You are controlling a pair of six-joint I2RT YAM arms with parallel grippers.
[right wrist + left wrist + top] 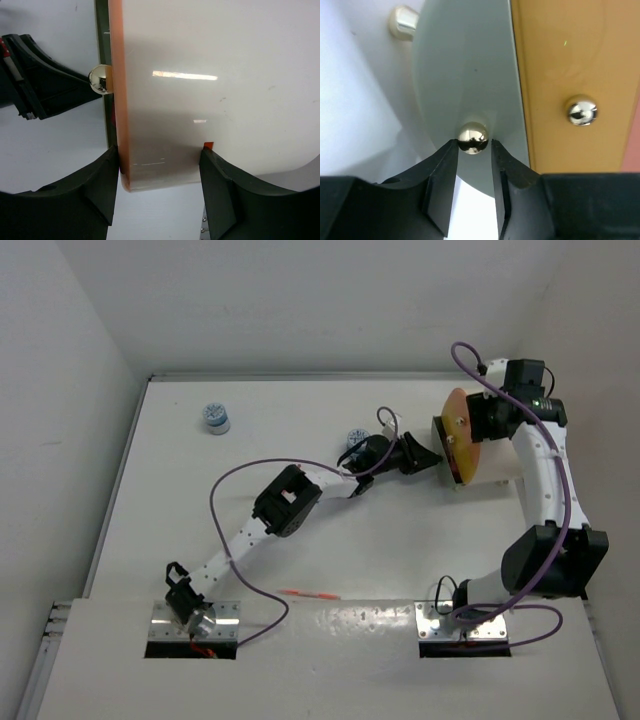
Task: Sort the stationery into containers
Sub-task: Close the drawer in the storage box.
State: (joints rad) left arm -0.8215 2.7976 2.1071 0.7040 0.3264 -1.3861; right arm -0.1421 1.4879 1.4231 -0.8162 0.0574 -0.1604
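The container [497, 470] lies on its side at the back right, its orange-yellow front disc [457, 435] facing left. My right gripper [490, 418] is shut across its cream body [215, 75], one finger on the orange rim [116, 75]. My left gripper [424, 456] is at the disc. Its jaws [474, 142] flank a shiny knob [473, 137] on a pale curved panel, the left tip touching and the right tip a sliver off. Two blue-and-white cylinders [216, 418] [355, 437] stand on the table. An orange-red pen [310, 594] lies near the front edge.
A second metal knob [581, 110] sits on the orange face to the right of the held panel, and a third [402, 22] shows at the upper left. Walls close the table at the back and left. The left arm's purple cable [225, 490] loops over the table's middle.
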